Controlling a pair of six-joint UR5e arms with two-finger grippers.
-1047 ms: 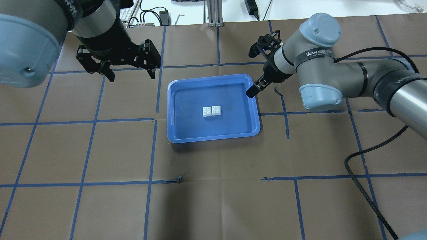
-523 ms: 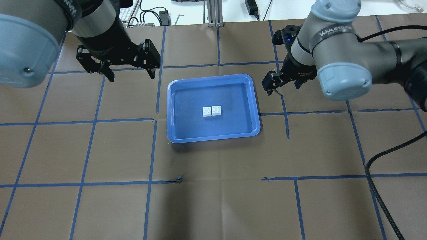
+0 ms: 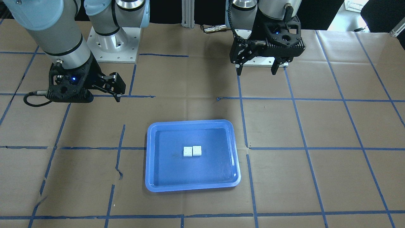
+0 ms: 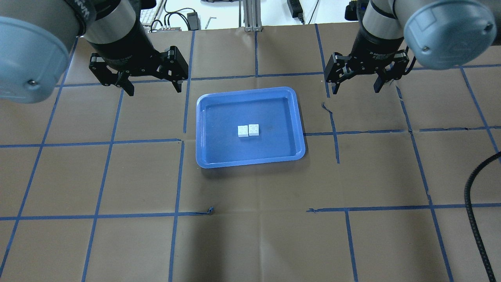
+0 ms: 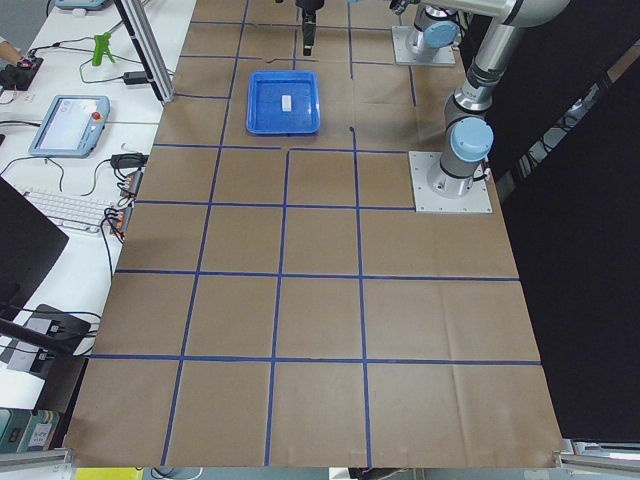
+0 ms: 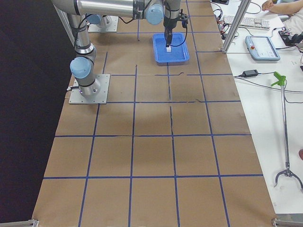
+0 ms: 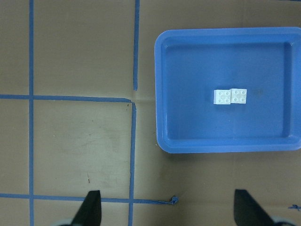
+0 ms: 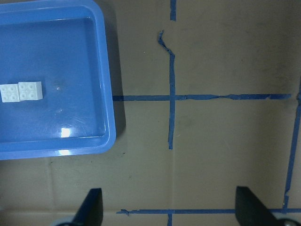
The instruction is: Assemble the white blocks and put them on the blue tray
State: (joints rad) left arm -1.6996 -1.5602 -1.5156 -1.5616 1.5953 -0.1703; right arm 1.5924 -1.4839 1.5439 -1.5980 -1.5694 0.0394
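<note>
Two white blocks (image 4: 243, 131) (image 4: 253, 129) lie side by side, touching, studs up, in the middle of the blue tray (image 4: 200, 129). They also show in the front view (image 3: 188, 151) (image 3: 197, 150), the left wrist view (image 7: 222, 97) and the right wrist view (image 8: 29, 90). My left gripper (image 4: 155, 90) is open and empty, above the table to the tray's far left. My right gripper (image 4: 354, 90) is open and empty, above the table to the tray's far right. Both point down.
The table is covered in brown paper with a grid of blue tape (image 4: 336, 133). A black cable (image 4: 475, 219) runs along the right side. Keyboards, a pendant and cables lie past the table's far edge (image 4: 188, 17).
My right arm has drawn back from the tray's far right corner, moved right and turned its gripper to point down. The left arm and the blocks have not moved.
</note>
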